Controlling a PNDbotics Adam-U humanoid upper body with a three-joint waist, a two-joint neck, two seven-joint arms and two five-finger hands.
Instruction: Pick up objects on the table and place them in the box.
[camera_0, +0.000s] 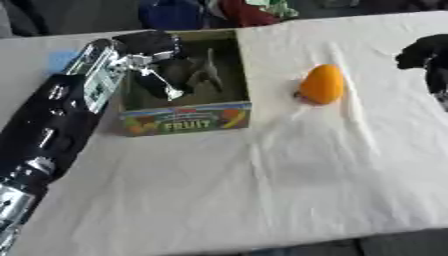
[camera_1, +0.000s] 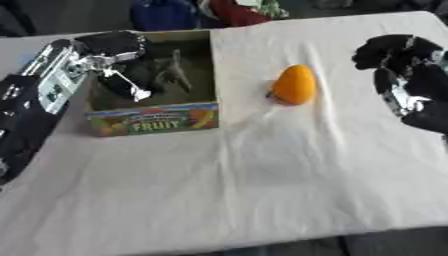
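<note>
at the upper left of the frame the left hand (camera_0: 150, 47) hangs over the open box (camera_0: 185, 116), its fingers pointing nearly level across it and curled around something, which reads as a hand placed there to drop something in. a dark, greyish shape (camera_0: 208, 70) is held in that hand at the box; what it is i cannot tell. just right of the box, near it but not touching, an orange fruit (camera_1: 294, 85) sits on the white cloth of the worktop (camera_0: 262, 190), nothing blocking it. at the right edge the right hand (camera_1: 398, 60) hovers apart from the fruit, fingers relaxed and empty, probably well placed to reach it.
</note>
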